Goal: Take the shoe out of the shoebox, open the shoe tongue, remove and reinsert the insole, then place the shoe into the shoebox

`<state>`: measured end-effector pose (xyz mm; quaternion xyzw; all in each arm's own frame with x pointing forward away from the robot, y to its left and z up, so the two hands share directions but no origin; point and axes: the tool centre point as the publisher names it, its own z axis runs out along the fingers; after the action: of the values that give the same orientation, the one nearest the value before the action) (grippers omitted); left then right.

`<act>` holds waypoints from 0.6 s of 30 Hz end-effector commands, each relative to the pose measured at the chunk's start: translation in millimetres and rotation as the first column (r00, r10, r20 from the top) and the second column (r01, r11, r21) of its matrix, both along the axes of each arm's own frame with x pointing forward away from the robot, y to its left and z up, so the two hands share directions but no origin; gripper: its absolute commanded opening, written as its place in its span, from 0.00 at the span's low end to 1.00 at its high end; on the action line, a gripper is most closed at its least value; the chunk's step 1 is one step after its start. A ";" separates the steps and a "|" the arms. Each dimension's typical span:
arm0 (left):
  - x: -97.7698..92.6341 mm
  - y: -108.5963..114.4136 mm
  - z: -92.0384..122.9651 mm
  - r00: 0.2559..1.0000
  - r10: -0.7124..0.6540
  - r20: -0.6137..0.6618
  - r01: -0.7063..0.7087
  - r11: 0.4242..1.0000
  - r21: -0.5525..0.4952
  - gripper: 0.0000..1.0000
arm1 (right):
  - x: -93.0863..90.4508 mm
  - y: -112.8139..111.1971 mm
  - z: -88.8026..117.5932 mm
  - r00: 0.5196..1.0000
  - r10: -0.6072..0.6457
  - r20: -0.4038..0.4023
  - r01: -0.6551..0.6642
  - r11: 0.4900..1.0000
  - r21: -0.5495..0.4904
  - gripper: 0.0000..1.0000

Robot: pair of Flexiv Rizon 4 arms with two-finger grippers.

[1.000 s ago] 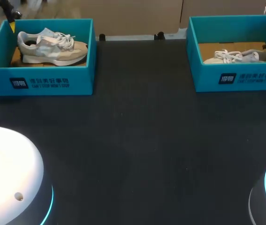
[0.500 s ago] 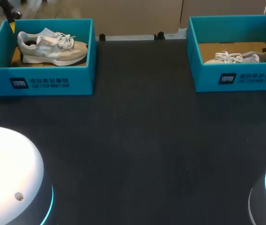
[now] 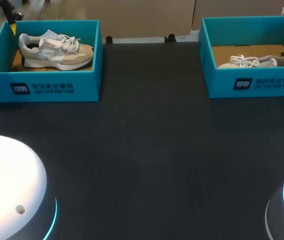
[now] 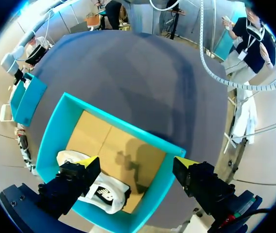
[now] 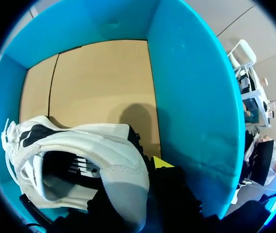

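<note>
The black table [image 3: 147,150] spreads under both arms, with one box below each gripper.

The left teal shoebox [image 4: 53,136] sits directly under the left gripper [image 4: 138,162], its cardboard floor open to view between the fingers. The right teal shoebox [image 5: 191,97] surrounds the right gripper [image 5: 138,189], which is down inside it. One box wall rises just beside the gripper and the cardboard floor stretches ahead of it.

The beige-and-grey sneaker [image 4: 106,191] lies on its box floor beneath one finger of the left gripper. The white sneaker [image 5: 79,145] lies inside the right box, heel at the right gripper, opening turned toward it, and laces and toe pointing to the left.

The left gripper hangs above its box with the jaws spread wide. One yellow tip is over the sneaker and the other is out past the box wall. The right gripper is clamped on the white sneaker's heel. The heel wall stands between its two dark fingers. One yellow tip shows against the outer side and the shoe hides the other.
</note>
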<state>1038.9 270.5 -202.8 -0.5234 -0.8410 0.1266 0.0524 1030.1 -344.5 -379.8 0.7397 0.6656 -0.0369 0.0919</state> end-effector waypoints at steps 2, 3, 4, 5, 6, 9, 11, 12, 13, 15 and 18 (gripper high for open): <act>-2.4 -0.7 -0.2 1.000 0.001 0.006 -0.001 1.000 0.003 1.00 | -4.0 -0.2 2.4 1.000 0.011 0.014 -0.011 1.000 0.009 0.00; -2.4 -0.7 -0.2 1.000 0.001 0.006 -0.001 1.000 0.003 1.00 | -3.6 0.0 3.1 1.000 0.010 0.015 -0.010 1.000 0.009 0.00; -2.4 -0.7 -0.2 1.000 0.001 0.006 -0.001 1.000 0.003 1.00 | -3.2 0.3 3.6 1.000 0.003 0.014 -0.003 1.000 0.010 0.00; -2.4 -0.7 -0.2 1.000 0.001 0.006 -0.001 1.000 0.003 1.00 | -2.9 0.3 3.7 1.000 0.000 0.014 0.000 1.000 0.011 0.00; -2.4 -0.7 -0.2 1.000 0.001 0.006 -0.001 1.000 0.003 1.00 | -2.6 0.2 3.8 1.000 0.001 0.015 -0.002 1.000 0.014 0.00; -2.4 -0.7 -0.2 1.000 0.001 0.006 -0.001 1.000 0.003 1.00 | -2.5 -0.4 4.6 1.000 -0.005 0.028 0.004 1.000 0.030 0.00; -2.4 -0.7 -0.2 1.000 0.001 0.006 -0.001 1.000 0.003 1.00 | -2.6 -0.3 5.9 1.000 -0.005 0.027 0.004 1.000 0.029 0.00; -2.4 -0.7 -0.2 1.000 0.001 0.006 -0.001 1.000 0.003 1.00 | -2.5 -0.1 6.4 1.000 -0.004 0.027 0.003 1.000 0.028 0.00; -2.4 -0.7 -0.2 1.000 0.001 0.006 -0.001 1.000 0.003 1.00 | -2.5 0.1 6.9 1.000 -0.003 0.027 0.002 1.000 0.027 0.00; -2.4 -0.7 -0.2 1.000 0.001 0.006 -0.001 1.000 0.003 1.00 | -1.9 0.7 7.4 1.000 0.002 0.020 -0.002 1.000 0.020 0.00; -2.4 -0.7 -0.2 1.000 0.001 0.006 -0.001 1.000 0.003 1.00 | 0.2 0.8 2.9 1.000 0.006 0.010 -0.006 1.000 0.017 0.00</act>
<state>1038.8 270.4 -202.8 -0.5235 -0.8410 0.1264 0.0523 1027.6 -344.9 -376.1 0.7388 0.6675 -0.0237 0.0899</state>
